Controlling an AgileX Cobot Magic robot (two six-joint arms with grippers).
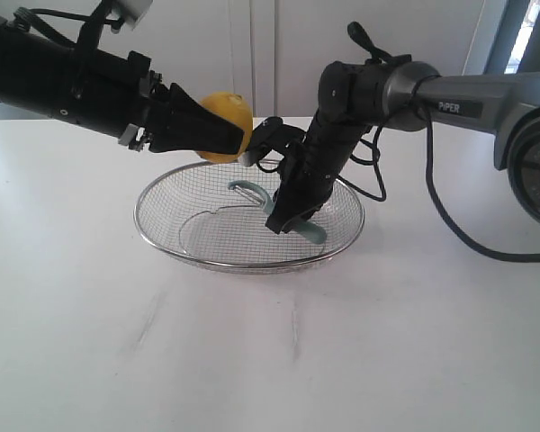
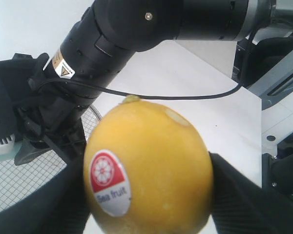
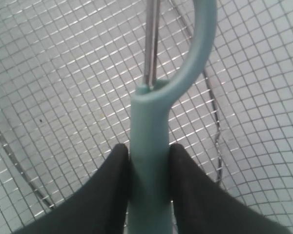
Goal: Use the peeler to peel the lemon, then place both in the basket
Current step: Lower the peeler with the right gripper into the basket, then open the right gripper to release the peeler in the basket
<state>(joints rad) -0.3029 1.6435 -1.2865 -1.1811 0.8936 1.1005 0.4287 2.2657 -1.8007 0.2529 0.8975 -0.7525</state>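
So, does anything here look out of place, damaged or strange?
Nothing is spilled or broken. One odd thing: the lemon in the left gripper has almost all its skin, with only a small pale spot near its tip, yet the right gripper holds the peeler down inside the basket.

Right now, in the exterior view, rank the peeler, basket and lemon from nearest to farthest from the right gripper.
1. peeler: clamped in the right gripper itself.
2. basket: just beneath, surrounding it.
3. lemon: raised to the left, in the left gripper.
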